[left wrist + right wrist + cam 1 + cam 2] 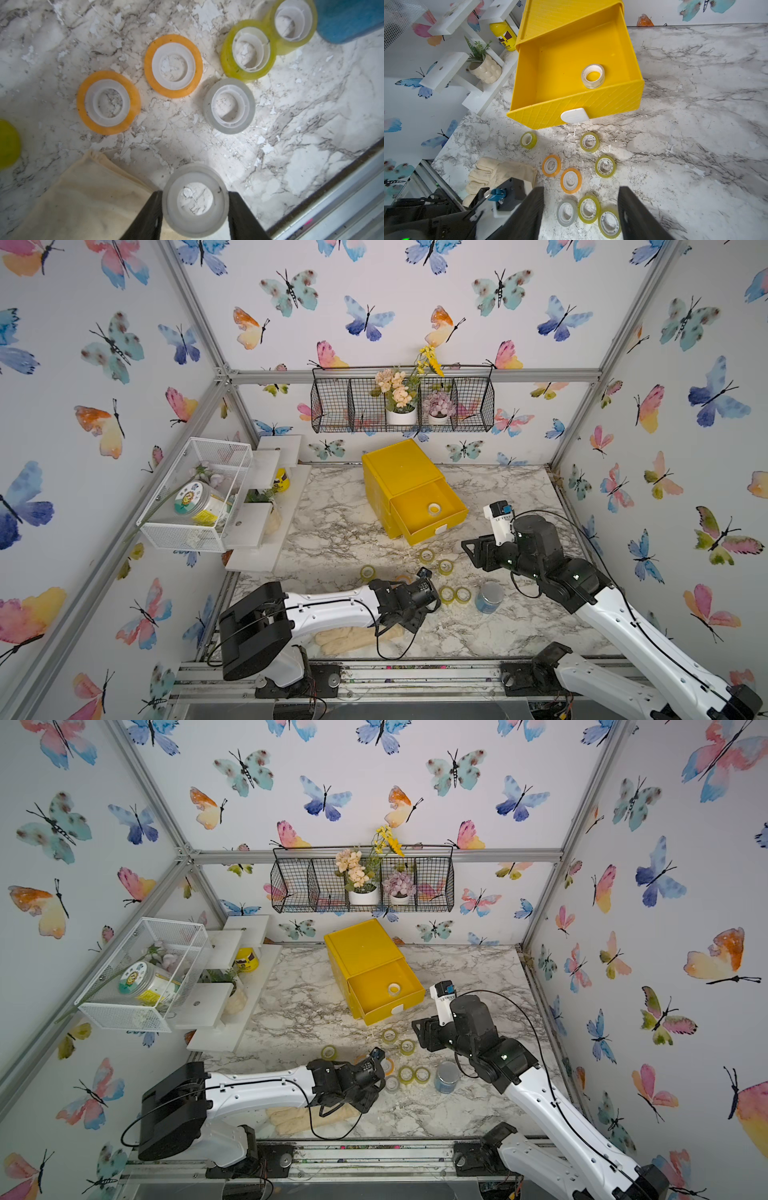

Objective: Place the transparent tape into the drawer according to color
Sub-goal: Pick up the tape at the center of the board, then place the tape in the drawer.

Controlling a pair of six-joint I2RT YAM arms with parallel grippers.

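Beside the left claw's (194,194) grey ring (195,173) lies a glove (83,199)

- Staged robot test booth, dressed like a home corner.
- Aluminium frame (540,374) around butterfly wallpaper (291,294) panels.
- Marble-print table (332,531); mounting rail (374,676) along front edge.
- Wire basket (332,406) of potted flowers (395,389) on back wall; white stepped shelf (249,524) and mesh crate (183,536) at left edge.
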